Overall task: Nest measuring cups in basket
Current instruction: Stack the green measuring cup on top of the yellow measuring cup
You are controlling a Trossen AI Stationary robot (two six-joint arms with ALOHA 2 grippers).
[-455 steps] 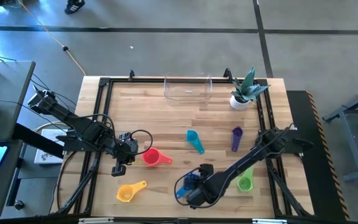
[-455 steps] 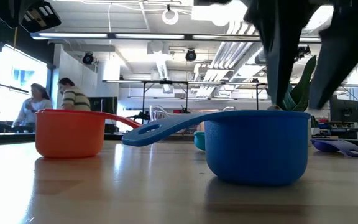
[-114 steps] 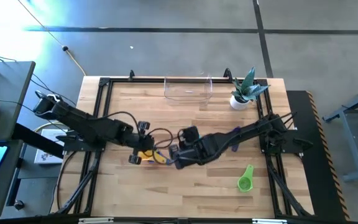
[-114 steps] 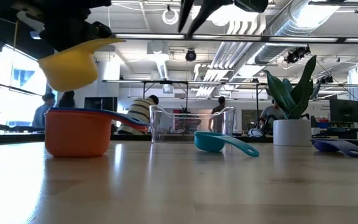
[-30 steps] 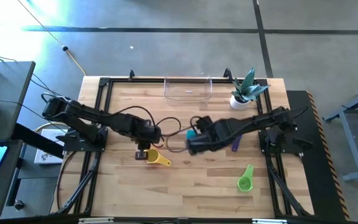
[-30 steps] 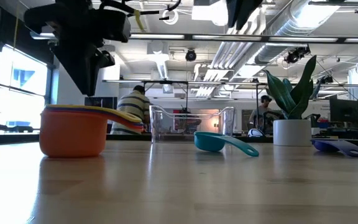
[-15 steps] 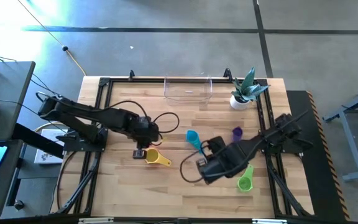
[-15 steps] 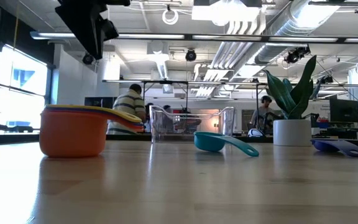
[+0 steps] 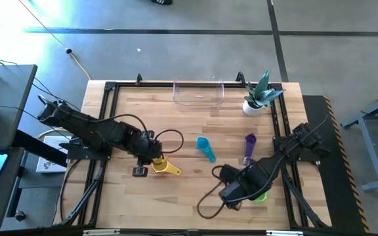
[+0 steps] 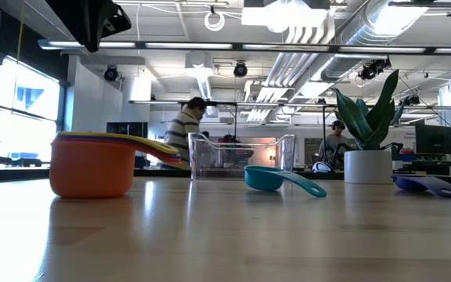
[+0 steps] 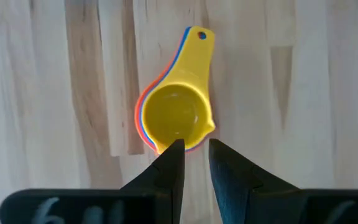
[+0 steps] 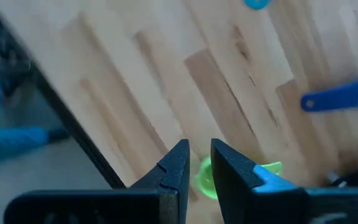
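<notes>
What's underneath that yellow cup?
The yellow cup sits nested in a stack: blue and red rims peek out around it, and the red cup forms the bottom. Anything else inside is hidden.

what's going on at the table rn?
Two arms are nesting measuring cups. The yellow cup sits on top of a stack with red and blue rims showing under it; the left gripper hovers over it, holding nothing. The right gripper is over the green cup near the front right. The teal cup and purple cup lie loose mid-table. The basket at the back holds no cups.
</notes>
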